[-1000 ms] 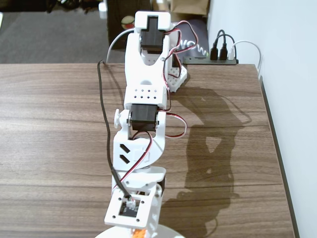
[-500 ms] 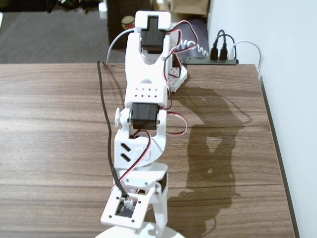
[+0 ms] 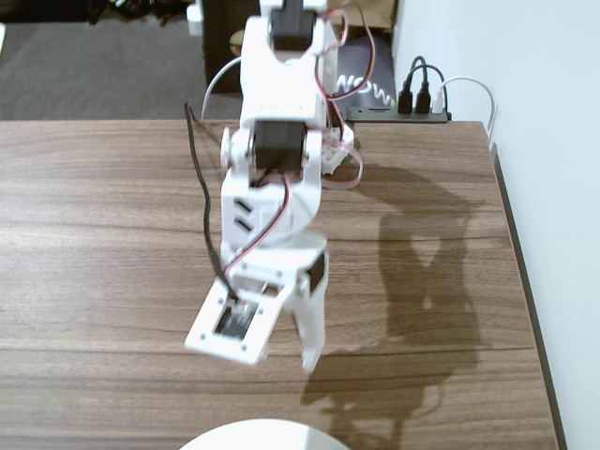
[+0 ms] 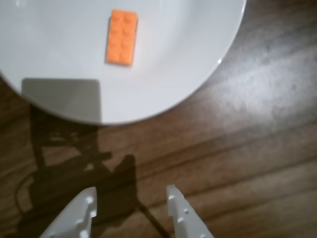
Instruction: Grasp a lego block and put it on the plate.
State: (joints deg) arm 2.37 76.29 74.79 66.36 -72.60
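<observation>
Wrist view | hand (image 4: 131, 198) apart, empty (over bare wood) | lego block (image 4: 122, 37) on plate (image 4: 198, 59)

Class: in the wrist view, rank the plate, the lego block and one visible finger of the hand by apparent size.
1. plate, cropped yet largest.
2. finger, close to the camera, so it looks big.
3. lego block, smallest.

Arm: white plastic five-joint arm (image 3: 277, 178) extended forward and pitched downward in the fixed view.
Gripper: white two-finger gripper (image 4: 131, 196) held empty, fingertips spread apart.
Cabling: red and black wires ran along the links.
</observation>
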